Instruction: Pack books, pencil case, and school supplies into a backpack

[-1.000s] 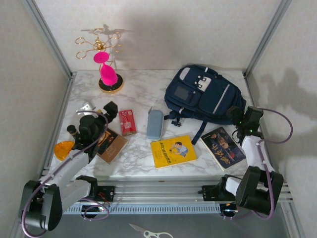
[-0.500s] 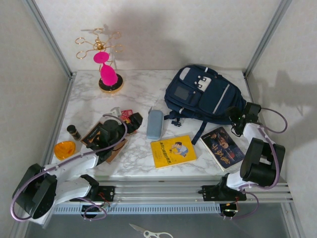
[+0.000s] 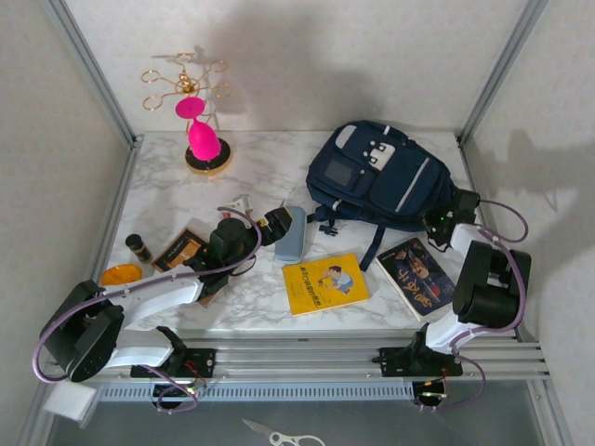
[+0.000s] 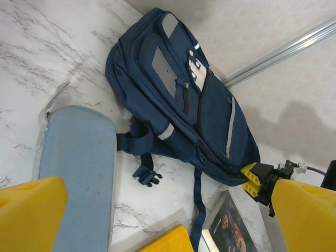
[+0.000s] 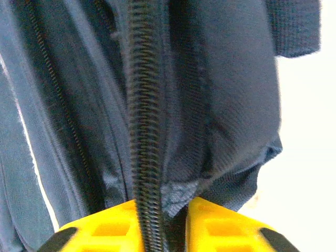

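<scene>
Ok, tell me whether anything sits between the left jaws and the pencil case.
Nothing visible does. The left jaws stand open right at the pencil case, with no other thing in the gap. Bare marble table and a loose strap buckle lie between it and the backpack.

The backpack (image 3: 386,181) lies at the back right of the table (image 3: 260,167), the pencil case (image 3: 291,232) just beside its near-left corner. Before them lies the middle book (image 3: 324,283), with the right book (image 3: 418,274) beside it, in front of the backpack's right end. The left book (image 3: 181,249) lies far left, and the jewellery stand (image 3: 206,139) stands in the back-left corner.
</scene>
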Robot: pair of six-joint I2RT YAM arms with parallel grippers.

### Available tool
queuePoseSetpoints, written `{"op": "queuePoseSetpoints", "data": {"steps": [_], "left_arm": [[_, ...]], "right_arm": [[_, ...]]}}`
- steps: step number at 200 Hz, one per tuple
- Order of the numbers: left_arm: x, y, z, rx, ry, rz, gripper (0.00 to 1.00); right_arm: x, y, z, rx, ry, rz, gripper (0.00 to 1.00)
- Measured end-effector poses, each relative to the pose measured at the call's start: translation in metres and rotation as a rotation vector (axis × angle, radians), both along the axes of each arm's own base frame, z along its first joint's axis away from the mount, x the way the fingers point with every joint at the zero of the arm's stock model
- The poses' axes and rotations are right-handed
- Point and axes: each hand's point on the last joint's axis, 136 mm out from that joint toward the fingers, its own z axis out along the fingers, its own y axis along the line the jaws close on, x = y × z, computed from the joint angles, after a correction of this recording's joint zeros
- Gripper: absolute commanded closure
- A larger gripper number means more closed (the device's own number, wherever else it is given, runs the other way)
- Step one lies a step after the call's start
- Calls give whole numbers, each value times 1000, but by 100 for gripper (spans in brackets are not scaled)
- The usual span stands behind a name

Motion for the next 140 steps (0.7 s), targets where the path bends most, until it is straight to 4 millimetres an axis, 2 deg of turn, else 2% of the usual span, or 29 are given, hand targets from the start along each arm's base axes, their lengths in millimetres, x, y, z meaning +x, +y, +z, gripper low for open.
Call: {"op": "queuePoseSetpoints", "data": {"steps": [34, 60, 100, 140], "left_arm": [[3, -1, 7, 3, 1, 7, 1], [9, 0, 20, 14, 5, 21, 1], [17, 10, 46, 11, -6, 53, 1], [22, 32, 46, 28, 27, 102, 1]], "right_arm": [[2, 39, 18, 43, -37, 52, 89], [1, 85, 42, 78, -87, 116, 89], [-10, 181, 63, 161, -133, 245, 87], [-14, 283, 65, 205, -166, 369, 81]]}}
